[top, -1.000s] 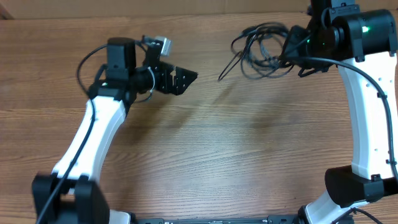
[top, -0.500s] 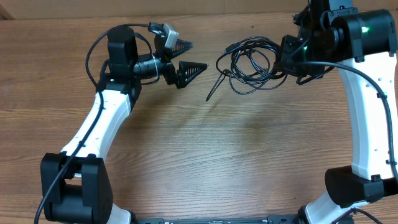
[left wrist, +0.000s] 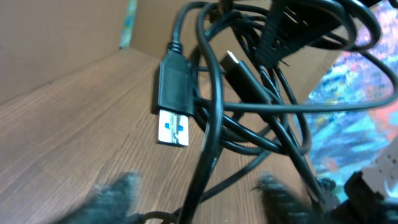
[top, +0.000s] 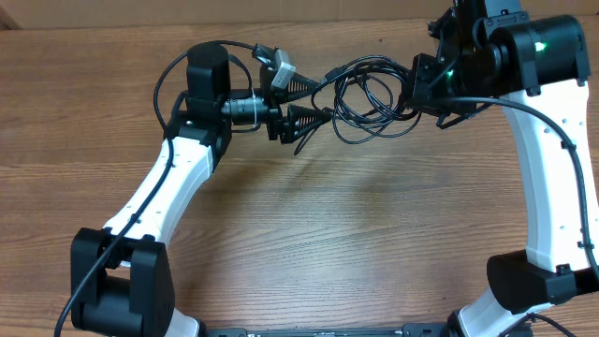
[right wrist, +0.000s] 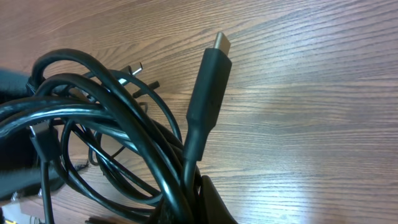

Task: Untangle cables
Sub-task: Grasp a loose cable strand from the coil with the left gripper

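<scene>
The cables [top: 370, 103] are a tangle of thin black loops hanging above the wooden table [top: 309, 234] at the back centre. My right gripper [top: 418, 89] is shut on the bundle's right side. In the right wrist view the strands [right wrist: 112, 124] are pinched at my right gripper [right wrist: 193, 208], and a long plug [right wrist: 208, 81] sticks up. My left gripper [top: 318, 99] is at the bundle's left edge, jaws apart. The left wrist view shows one strand running between its blurred fingers [left wrist: 118, 193] at my left gripper [left wrist: 199, 199]. A USB plug with a blue insert [left wrist: 173, 102] hangs close ahead.
One cable loop [top: 301, 145] dangles below the left gripper. The table's far edge [top: 94, 26] runs along the top of the overhead view. Both arm bases stand at the near edge, left [top: 117, 290] and right [top: 529, 281].
My left gripper has moved right to the bundle, and its jaws have narrowed around a strand. The right gripper has carried the bundle a little leftward.
</scene>
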Controlling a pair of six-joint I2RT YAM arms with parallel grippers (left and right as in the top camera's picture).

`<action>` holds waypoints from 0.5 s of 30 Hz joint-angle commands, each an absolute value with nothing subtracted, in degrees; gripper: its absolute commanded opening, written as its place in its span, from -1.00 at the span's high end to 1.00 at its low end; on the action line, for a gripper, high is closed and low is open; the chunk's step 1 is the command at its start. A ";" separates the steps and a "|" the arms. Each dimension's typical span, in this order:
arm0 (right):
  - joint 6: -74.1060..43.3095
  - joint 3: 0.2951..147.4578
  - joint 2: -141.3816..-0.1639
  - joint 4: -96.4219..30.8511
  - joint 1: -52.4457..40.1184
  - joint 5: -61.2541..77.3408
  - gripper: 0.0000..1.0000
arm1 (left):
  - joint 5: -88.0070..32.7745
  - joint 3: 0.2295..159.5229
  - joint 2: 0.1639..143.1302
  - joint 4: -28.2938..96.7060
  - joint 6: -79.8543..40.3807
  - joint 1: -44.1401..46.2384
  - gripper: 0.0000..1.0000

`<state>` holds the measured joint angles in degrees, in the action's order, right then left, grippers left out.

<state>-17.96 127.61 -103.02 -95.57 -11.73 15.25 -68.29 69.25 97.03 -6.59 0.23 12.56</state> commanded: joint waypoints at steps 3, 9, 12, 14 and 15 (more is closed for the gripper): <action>-17.52 129.43 -100.84 -95.29 -11.94 16.43 0.92 | -63.35 69.47 96.88 -6.68 1.74 12.34 0.92; -17.50 129.40 -100.84 -95.29 -11.94 16.34 0.92 | -62.37 69.47 96.88 -7.27 1.72 12.29 0.91; -17.52 129.40 -100.84 -95.33 -11.94 14.22 0.92 | -60.42 69.47 96.86 -7.29 -0.05 11.51 0.91; -17.54 129.40 -100.84 -95.39 -11.94 11.90 0.92 | -57.19 69.47 96.86 -7.31 -3.73 9.96 0.91; -17.56 129.40 -100.84 -95.46 -11.90 11.00 0.92 | -56.01 69.47 96.86 -7.29 -5.32 9.10 0.92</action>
